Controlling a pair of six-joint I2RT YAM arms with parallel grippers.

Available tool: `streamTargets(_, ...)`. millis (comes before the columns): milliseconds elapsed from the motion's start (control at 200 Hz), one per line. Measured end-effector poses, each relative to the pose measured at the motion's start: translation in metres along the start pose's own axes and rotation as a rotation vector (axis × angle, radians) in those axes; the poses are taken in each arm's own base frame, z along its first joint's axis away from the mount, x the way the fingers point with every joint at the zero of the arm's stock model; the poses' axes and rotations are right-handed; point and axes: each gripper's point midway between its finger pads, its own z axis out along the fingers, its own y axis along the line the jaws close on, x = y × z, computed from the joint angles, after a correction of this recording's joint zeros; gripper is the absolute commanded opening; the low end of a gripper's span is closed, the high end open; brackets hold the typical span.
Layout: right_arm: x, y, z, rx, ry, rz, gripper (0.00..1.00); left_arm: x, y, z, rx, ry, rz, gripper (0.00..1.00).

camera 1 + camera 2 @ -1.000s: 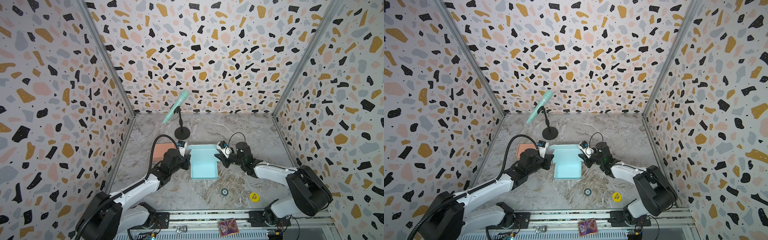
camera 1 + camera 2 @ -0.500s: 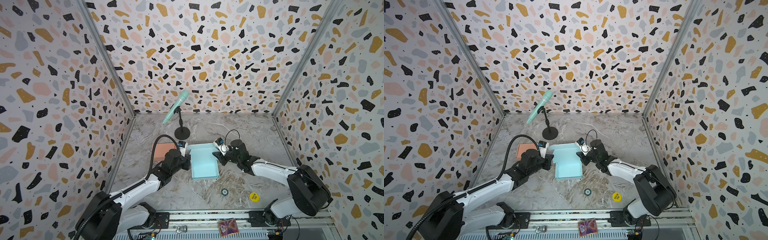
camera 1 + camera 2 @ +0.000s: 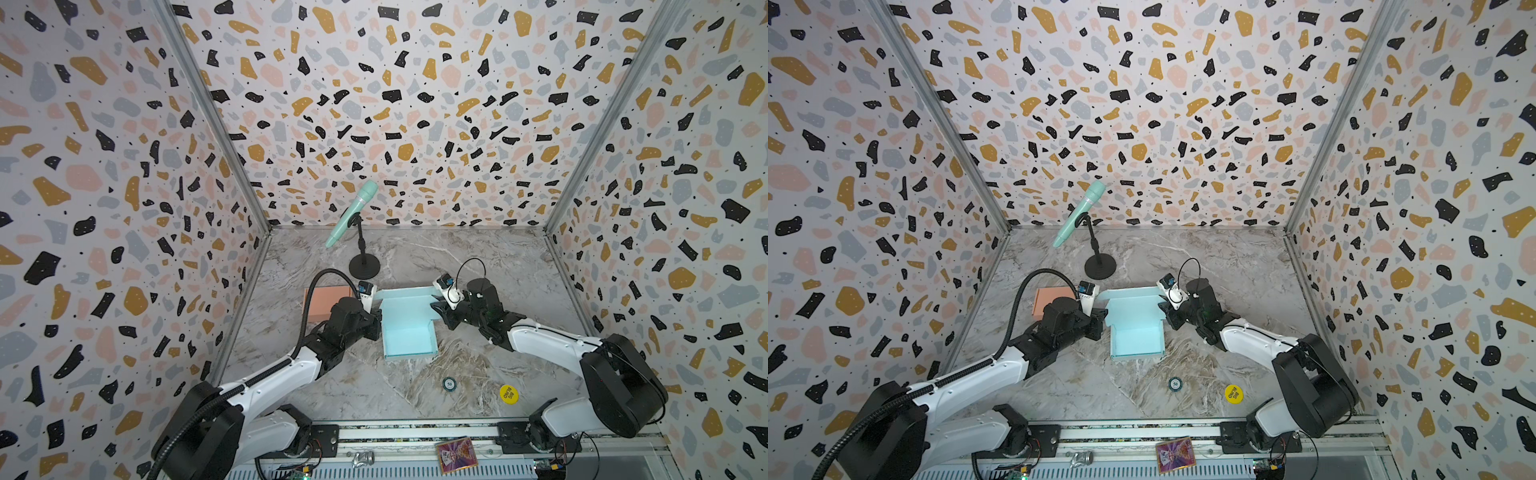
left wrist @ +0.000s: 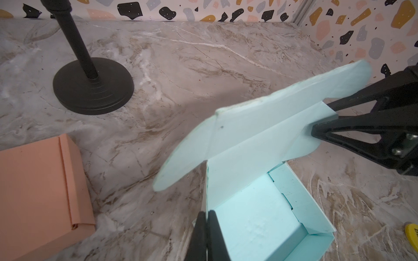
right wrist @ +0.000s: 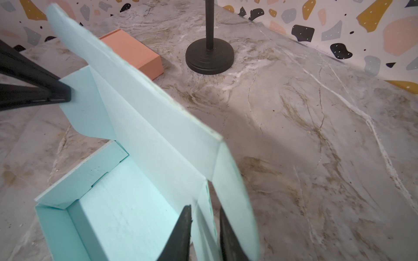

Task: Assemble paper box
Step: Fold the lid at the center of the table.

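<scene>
Paper box (image 3: 409, 332) sits between end effectors.

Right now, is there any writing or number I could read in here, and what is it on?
"BIG BLIND": on the yellow disc lying on the marble table.
"50": on the dark poker chip beside it.
Trading card on the front rail: print too small to read.
Teal paper box and orange box: no text visible.

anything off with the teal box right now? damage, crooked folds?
Nothing stands out. The teal box sits square on the table, walls up, lid raised and unfinished, with a gripper at each side. No visible tears or crushed panels.
</scene>
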Motion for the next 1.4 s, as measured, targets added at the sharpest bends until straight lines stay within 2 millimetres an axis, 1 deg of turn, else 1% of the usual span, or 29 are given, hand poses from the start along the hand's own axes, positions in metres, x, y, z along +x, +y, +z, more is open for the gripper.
streamTargets(145,0.0,0.001,0.0,-0.007,0.0,0.005,0.14,0.0,0.0,0.0,-0.001,0.0,0.0,0.03)
streamTargets(260,0.0,0.002,0.0,-0.019,0.0,0.005,0.12,0.0,0.0,0.0,-0.002,-0.001,0.001,0.03)
streamTargets(390,0.001,0.003,0.0,-0.022,0.003,0.007,0.12,-0.003,-0.002,0.001,-0.004,-0.006,0.001,0.03)
streamTargets(506,0.002,0.007,0.001,-0.017,0.016,0.012,0.15,-0.008,-0.006,0.001,-0.001,-0.024,-0.005,0.03)
streamTargets(606,-0.005,0.009,0.003,-0.004,0.015,0.024,0.16,-0.015,-0.011,0.004,-0.011,-0.042,-0.007,0.02)
streamTargets(761,-0.02,-0.004,0.008,0.06,-0.004,0.079,0.16,-0.033,-0.01,0.012,-0.055,-0.095,-0.027,0.01)
streamTargets(846,-0.024,-0.011,0.012,0.091,-0.005,0.109,0.19,-0.037,-0.009,0.014,-0.073,-0.12,-0.044,0.0)
streamTargets(921,-0.023,-0.016,0.016,0.117,0.003,0.129,0.22,-0.04,-0.01,0.016,-0.077,-0.136,-0.054,0.0)
streamTargets(986,-0.02,-0.019,0.018,0.131,0.01,0.138,0.24,-0.04,-0.01,0.017,-0.078,-0.143,-0.059,0.0)
streamTargets(1076,-0.019,-0.022,0.018,0.145,0.014,0.146,0.24,-0.039,-0.011,0.02,-0.079,-0.143,-0.059,0.0)
streamTargets(1196,-0.017,-0.031,0.015,0.164,0.015,0.168,0.24,-0.037,-0.01,0.023,-0.081,-0.136,-0.058,0.0)
streamTargets(1402,-0.014,-0.044,0.009,0.178,0.006,0.212,0.23,-0.039,-0.012,0.025,-0.073,-0.145,-0.058,0.0)
